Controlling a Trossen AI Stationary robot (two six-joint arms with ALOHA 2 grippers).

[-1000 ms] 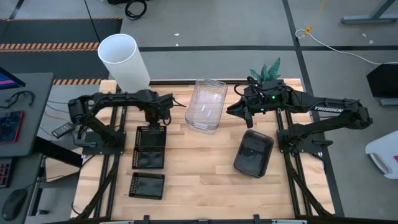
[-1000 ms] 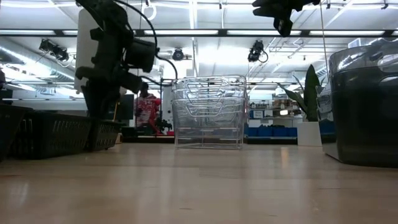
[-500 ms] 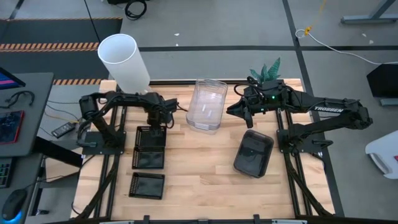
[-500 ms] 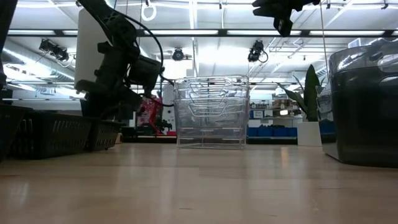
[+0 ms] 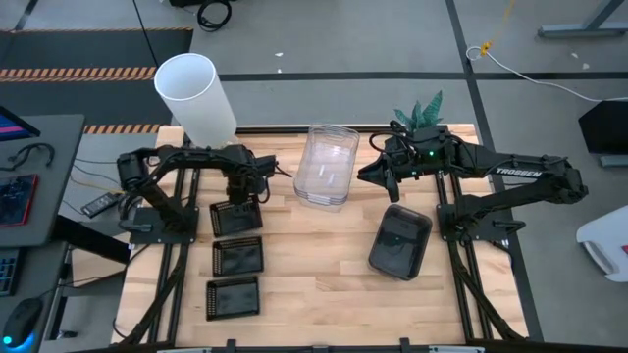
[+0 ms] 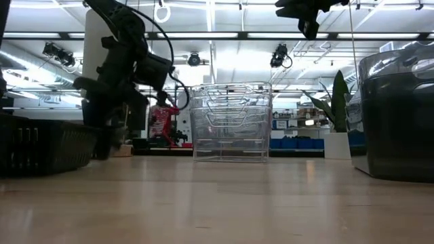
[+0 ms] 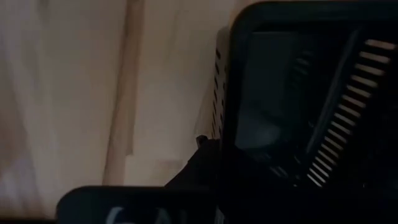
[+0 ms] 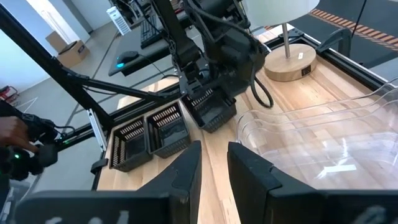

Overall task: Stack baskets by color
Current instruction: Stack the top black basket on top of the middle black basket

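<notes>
Three small black grid baskets lie in a row on the table's left: far (image 5: 235,218), middle (image 5: 238,257), near (image 5: 233,297). My left gripper (image 5: 239,193) points down at the far one's far rim and is shut there. A stack of clear baskets (image 5: 326,167) stands at the far middle. A stack of smoky dark grey baskets (image 5: 400,242) sits to the right. My right gripper (image 8: 214,163) hangs high beside the clear stack, its fingers slightly apart with nothing between them. My left gripper comes from above, pointing down, onto the far black basket's far rim (image 7: 225,93), near a corner. One dark finger (image 7: 200,167) shows outside the wall; the other is hidden by the basket. The basket's bottom stays on the table.
A white cylindrical lamp (image 5: 194,98) stands at the far left corner and a potted plant (image 5: 420,113) at the far right. Bare wood lies open in the middle and along the near edge. Beyond the table, a person's hand (image 8: 15,130) is on a device.
My left gripper has tipped a little further down onto the far black basket's far rim and shut there. The middle and near black baskets have slid a little toward the table's near edge.
</notes>
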